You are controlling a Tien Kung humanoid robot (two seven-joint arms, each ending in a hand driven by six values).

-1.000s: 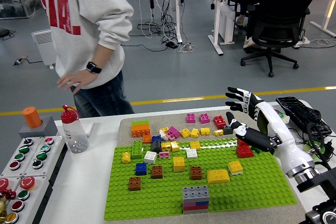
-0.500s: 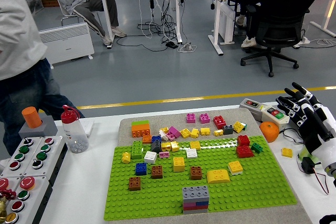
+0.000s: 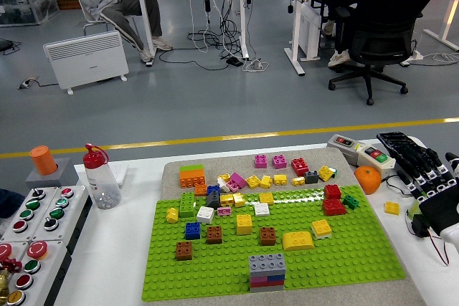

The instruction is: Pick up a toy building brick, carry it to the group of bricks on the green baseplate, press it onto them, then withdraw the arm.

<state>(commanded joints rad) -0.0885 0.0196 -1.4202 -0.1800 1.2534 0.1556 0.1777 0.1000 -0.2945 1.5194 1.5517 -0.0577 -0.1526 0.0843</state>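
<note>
A: Going left to right, what's different?

B: The person at the counter's (image 3: 107,249) far left has gone. The gray stack (image 3: 267,272) stands on the green baseplate (image 3: 344,256), loose bricks (image 3: 280,162) behind it. At the right edge, the right robot hand (image 3: 430,177) has drawn back off the plate, fingers spread, holding nothing.

A: Meaning?

B: Probably withdrawal after pressing.

A: Any writing?

B: None legible.
</note>
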